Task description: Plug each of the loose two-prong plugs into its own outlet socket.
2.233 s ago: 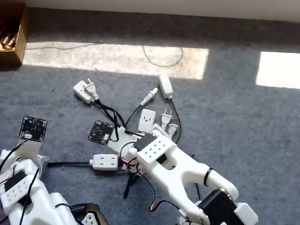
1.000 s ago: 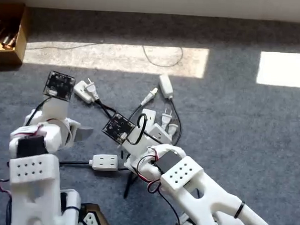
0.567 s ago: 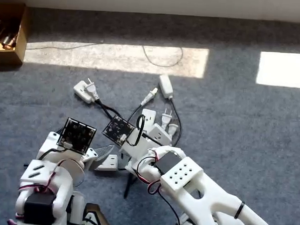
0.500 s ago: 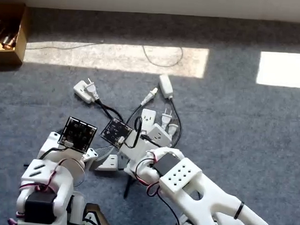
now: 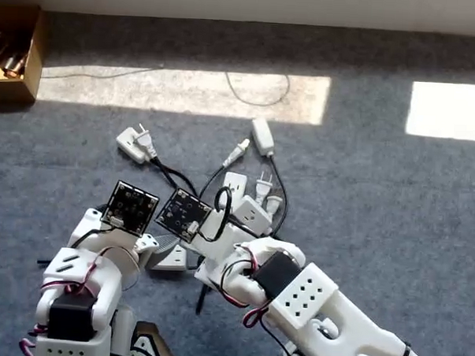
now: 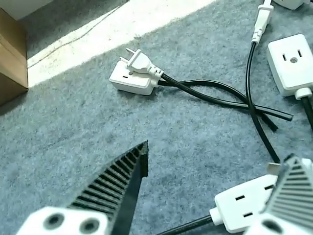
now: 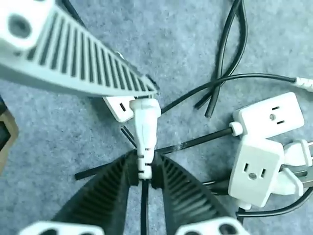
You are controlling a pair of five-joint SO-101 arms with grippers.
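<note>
The right pincer (image 7: 145, 172) clamps the white plug (image 7: 146, 122), its long axis pointing straight ahead at the outlet block (image 7: 119, 108) just beyond (the left pincer (image 6: 208, 188), spread apart, flanks it).

**Three cameras on one knot of cords**

My high camera is fixed above, on the arms' base side. It looks down on the grey carpet (image 5: 363, 199) from farthest off.

My left wrist camera rides low and looks forward past the left gripper (image 6: 215, 152), across the carpet to a white adapter (image 6: 132, 78). I find the same adapter (image 5: 132, 146) in the high view.

My right wrist camera faces nearly straight down, very close over the right gripper (image 7: 144, 166) and the white plug (image 7: 145, 122) it pinches.

All three views share one outlet block (image 5: 173, 259). That block (image 6: 244, 208) lies close under the left camera, and the block (image 7: 117, 108) lies just beyond the plug for the right.
</note>
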